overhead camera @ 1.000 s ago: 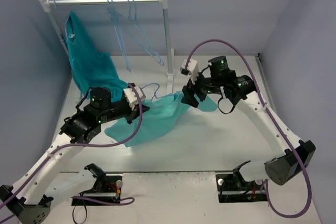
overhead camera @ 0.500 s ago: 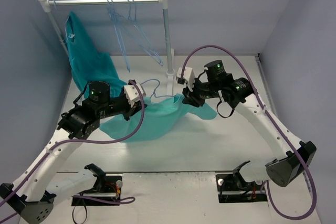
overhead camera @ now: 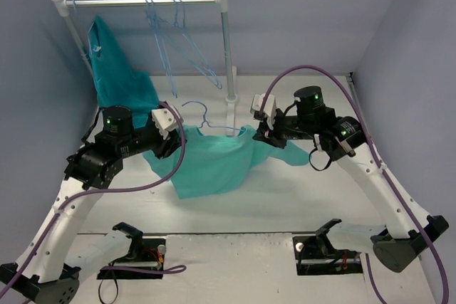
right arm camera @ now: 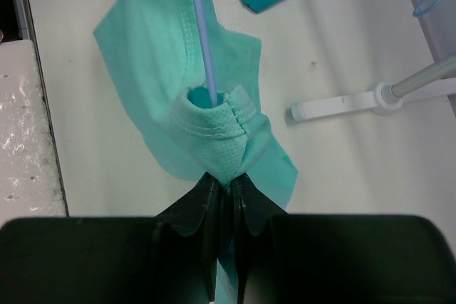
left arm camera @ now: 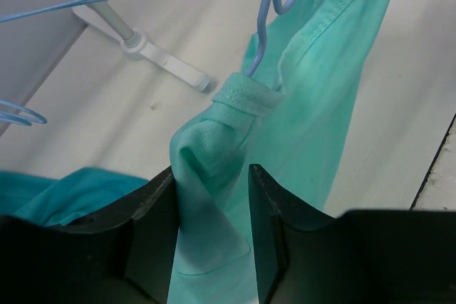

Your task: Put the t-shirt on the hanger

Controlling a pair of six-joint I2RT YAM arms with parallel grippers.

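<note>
From above, the t-shirt (overhead camera: 214, 165) hangs stretched between the two arms in front of the clothes rail (overhead camera: 142, 1), with the hook of the hanger (overhead camera: 204, 113) poking up at the neck. My guess is the arms hold the shoulders apart so the wire can settle inside the cloth. The left gripper (overhead camera: 171, 142) and right gripper (overhead camera: 261, 135) each meet one end of the shirt, but their fingers are lost behind their own bodies, and I can't tell whether the hem touches the table. In the left wrist view, the jaws stand a moderate way apart with a thick fold of shirt wedged between them. The pale wire runs down to a stitched opening just beyond, and the fabric hides how far it reaches in. A darker turquoise garment (left arm camera: 64, 190) shows at the lower left. In the right wrist view, the jaws are pinched almost closed on a bunched point of cloth. The wire disappears into a hemmed opening right above them — its end is swallowed there, and the hook is cut off at the top edge.
</note>
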